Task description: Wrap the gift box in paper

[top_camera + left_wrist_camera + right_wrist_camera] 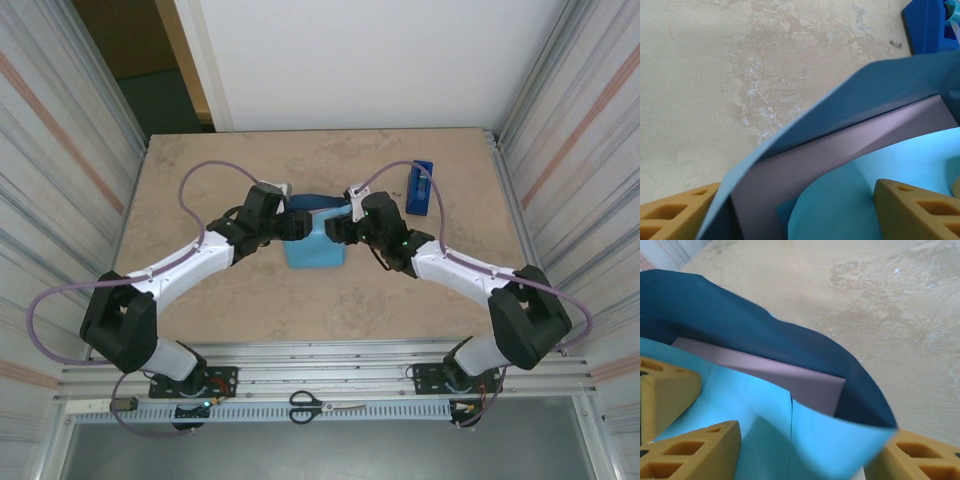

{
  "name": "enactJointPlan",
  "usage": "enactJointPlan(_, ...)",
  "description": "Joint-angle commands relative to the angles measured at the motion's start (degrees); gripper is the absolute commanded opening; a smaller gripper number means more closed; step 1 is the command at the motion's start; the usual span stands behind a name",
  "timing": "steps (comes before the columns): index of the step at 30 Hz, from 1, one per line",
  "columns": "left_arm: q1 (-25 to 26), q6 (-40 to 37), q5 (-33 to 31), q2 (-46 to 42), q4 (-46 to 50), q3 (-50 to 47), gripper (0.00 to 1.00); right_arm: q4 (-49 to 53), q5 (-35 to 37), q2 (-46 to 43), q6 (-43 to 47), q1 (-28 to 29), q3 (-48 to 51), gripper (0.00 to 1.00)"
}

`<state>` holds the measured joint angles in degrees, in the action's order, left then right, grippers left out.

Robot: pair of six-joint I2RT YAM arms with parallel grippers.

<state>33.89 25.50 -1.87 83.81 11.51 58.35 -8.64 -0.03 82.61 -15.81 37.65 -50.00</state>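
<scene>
The paper is folded around the gift box at the table's middle, light blue side out. Both grippers meet at its far edge, my left gripper from the left and my right gripper from the right. In the left wrist view a paper flap stands raised behind the mauve gift box, and my left gripper straddles it with jaws wide. In the right wrist view the dark navy paper curls behind the gift box. My right gripper is open around a light blue fold.
A royal-blue tape dispenser lies at the back right, also in the left wrist view as tape dispenser. Scissors rest on the rail at the near edge. Corrugated walls close in left and right. Bare table lies around the box.
</scene>
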Motion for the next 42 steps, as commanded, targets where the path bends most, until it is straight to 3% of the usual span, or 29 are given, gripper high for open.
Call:
enactJointPlan(1,0.4,-0.8,-4.2,0.1,3.8,-0.8,0.75,0.4,2.7,-2.9,1.8,0.3,0.6,0.61)
enactJointPlan(8,0.5,-2.0,-2.7,0.1,3.8,-0.2,0.76,3.2,3.5,0.8,0.5,0.4,-2.8,0.55)
enactJointPlan(13,0.5,-2.5,-2.0,-0.9,3.4,-0.5,0.76,9.7,8.1,3.6,-0.9,0.5,-3.7,0.41)
enactJointPlan(15,0.5,-2.7,-1.7,-1.6,2.6,-1.1,0.77,8.0,5.1,2.5,-1.5,0.3,-1.8,0.36)
enactJointPlan(18,0.5,-3.4,-1.5,-1.6,1.7,-1.6,0.77,9.2,2.0,1.9,-1.3,0.7,-3.3,0.4)
enactJointPlan(24,0.6,-4.0,-1.2,-0.9,2.3,-1.6,0.75,9.5,5.3,1.5,0.9,1.0,-6.3,0.47)
enactJointPlan(34,0.6,-4.1,-0.9,-0.8,2.1,-2.3,0.74,7.4,6.0,2.6,3.1,0.1,-5.6,0.38)
enactJointPlan(42,0.6,-4.3,-1.0,-0.8,2.5,-2.1,0.74,9.7,3.5,0.9,1.8,-0.2,-8.5,0.4)
